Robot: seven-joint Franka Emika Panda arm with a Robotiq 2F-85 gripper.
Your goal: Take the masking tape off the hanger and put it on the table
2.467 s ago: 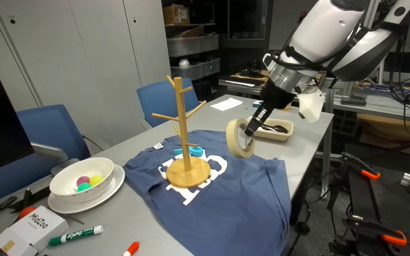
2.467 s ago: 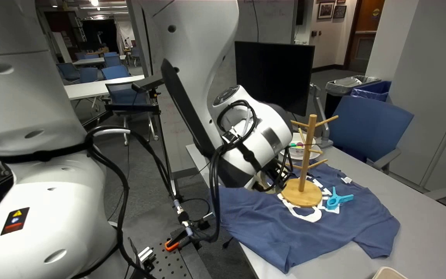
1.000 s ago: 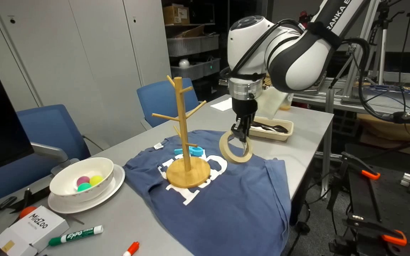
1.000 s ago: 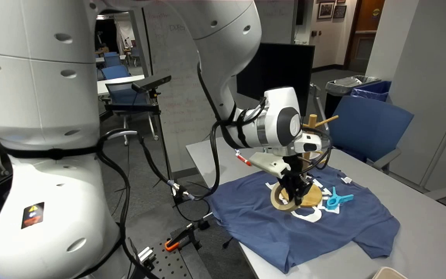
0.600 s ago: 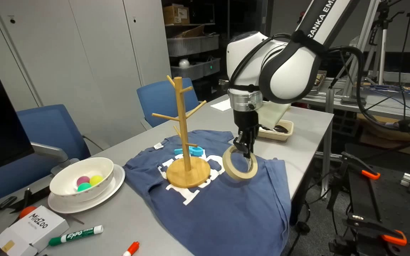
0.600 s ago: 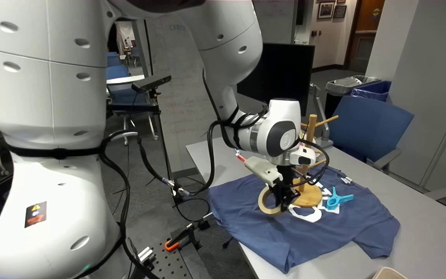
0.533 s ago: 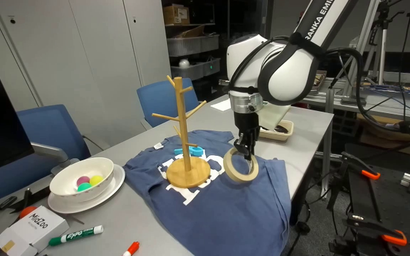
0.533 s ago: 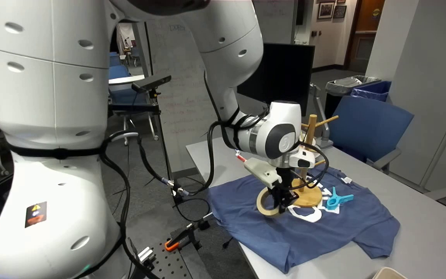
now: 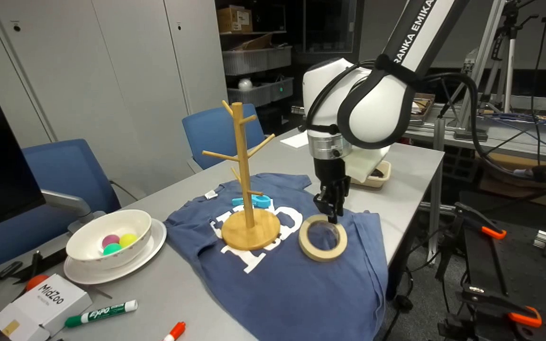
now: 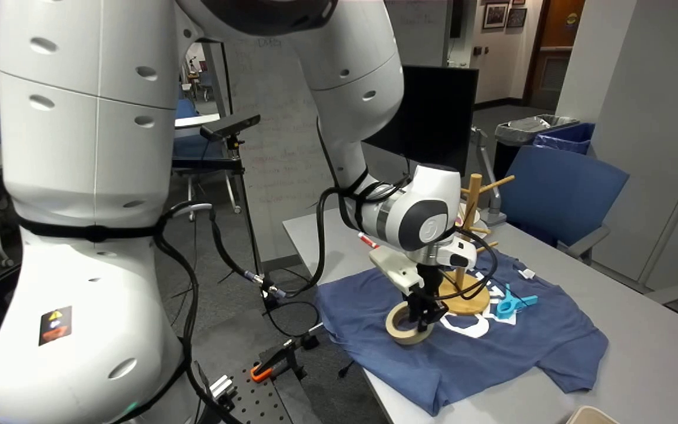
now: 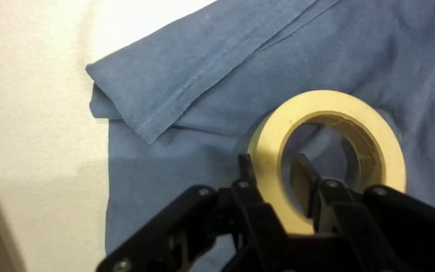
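Table (image 9: 173, 279): grey top, bare at lower left in an exterior view, dark blue shirt (image 9: 296, 289) across its middle.
Hanger (image 9: 244, 175): upright on the shirt, left of centre, pegs bare.
Masking tape (image 9: 321, 255): on the shirt, right of centre, apart from the hanger.
Gripper (image 11: 272, 162): fingers (image 11: 303, 179) spread astride the ring's wall in the wrist view, one outside, one at the hole with a gap showing.
Tape from gripper: ring lies to the right of the fingertips, only its left wall between them; round, so no long axis.
Tape look: cream-beige, wide hole facing up, close to flat; cannot tell whether the gripper-side edge sits fully down.
Judgement: placing nearly done; next, a straight lift, since sideways drift could drag the ring.
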